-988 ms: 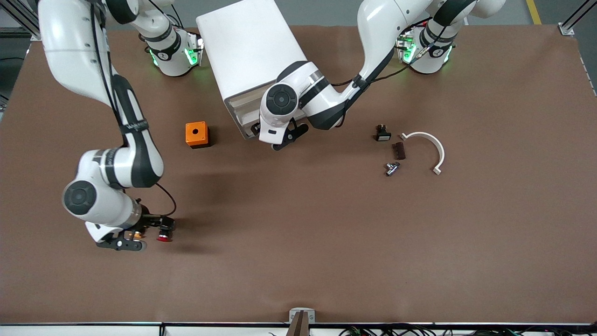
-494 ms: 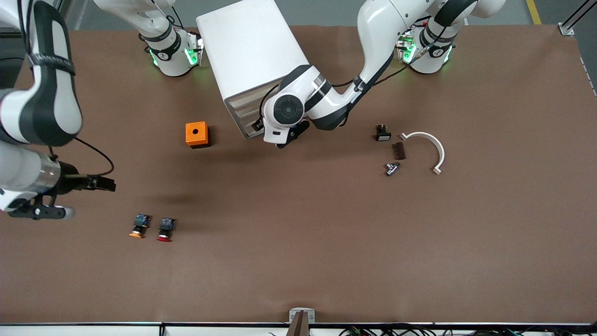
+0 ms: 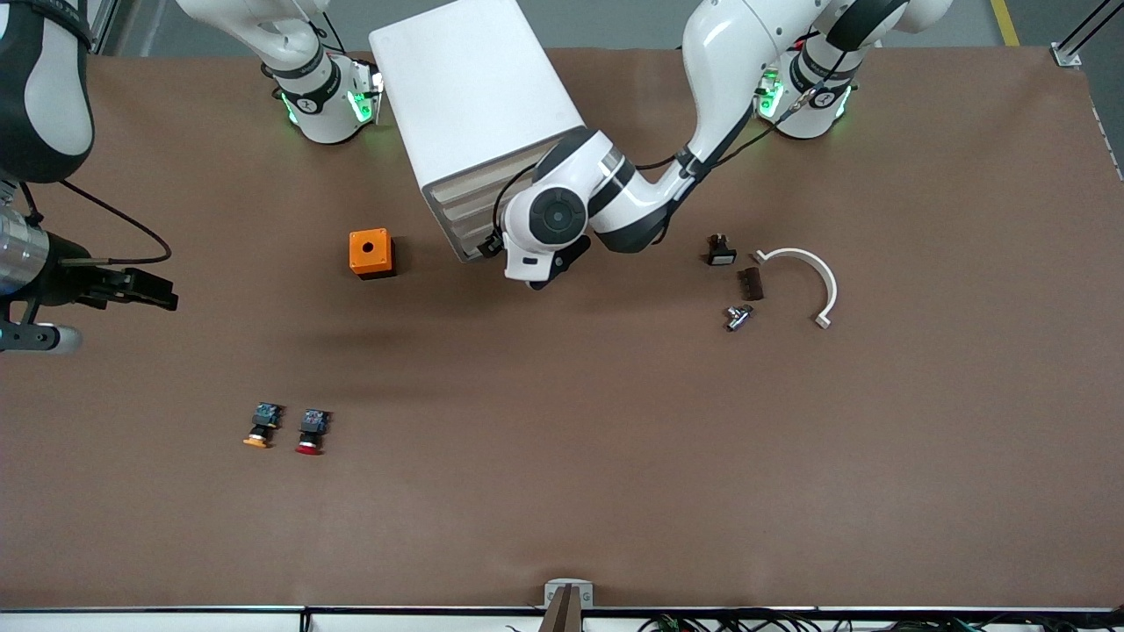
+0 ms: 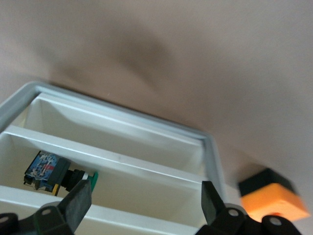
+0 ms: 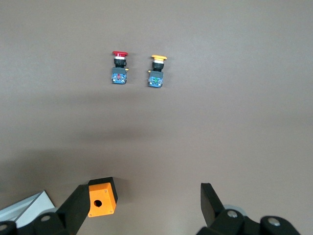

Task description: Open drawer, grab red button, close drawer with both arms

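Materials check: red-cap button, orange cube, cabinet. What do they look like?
Red-cap button: glossy plastic cap on a black-and-blue body, likely moulded plastic; a pale collar under the cap, metal or plastic unclear.
Orange cube: matte orange top over a black base, reads as plastic.
Cabinet: smooth white shell, even low sheen; plastic or painted metal, can't tell which.

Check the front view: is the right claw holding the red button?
No. The red button lies on the table beside the orange button, while the right claw, open and empty, is up near the right arm's table end.
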Robot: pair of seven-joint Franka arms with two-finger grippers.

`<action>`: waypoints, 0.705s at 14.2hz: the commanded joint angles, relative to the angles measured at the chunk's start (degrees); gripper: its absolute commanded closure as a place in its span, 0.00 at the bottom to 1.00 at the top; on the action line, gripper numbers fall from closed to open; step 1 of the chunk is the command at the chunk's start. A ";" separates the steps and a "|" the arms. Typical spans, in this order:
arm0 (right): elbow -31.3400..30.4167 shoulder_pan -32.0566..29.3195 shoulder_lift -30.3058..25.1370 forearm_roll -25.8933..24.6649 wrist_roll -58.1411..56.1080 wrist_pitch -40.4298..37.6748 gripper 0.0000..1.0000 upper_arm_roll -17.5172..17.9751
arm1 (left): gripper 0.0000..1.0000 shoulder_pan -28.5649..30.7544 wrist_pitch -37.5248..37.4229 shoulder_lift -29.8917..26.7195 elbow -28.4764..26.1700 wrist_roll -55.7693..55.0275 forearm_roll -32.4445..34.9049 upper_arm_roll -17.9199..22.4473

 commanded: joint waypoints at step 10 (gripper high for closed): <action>-0.42 -4.63 -0.67 -1.09 -6.15 0.33 0.00 0.51 | 0.01 22.09 -5.79 -20.82 0.47 10.79 8.28 0.27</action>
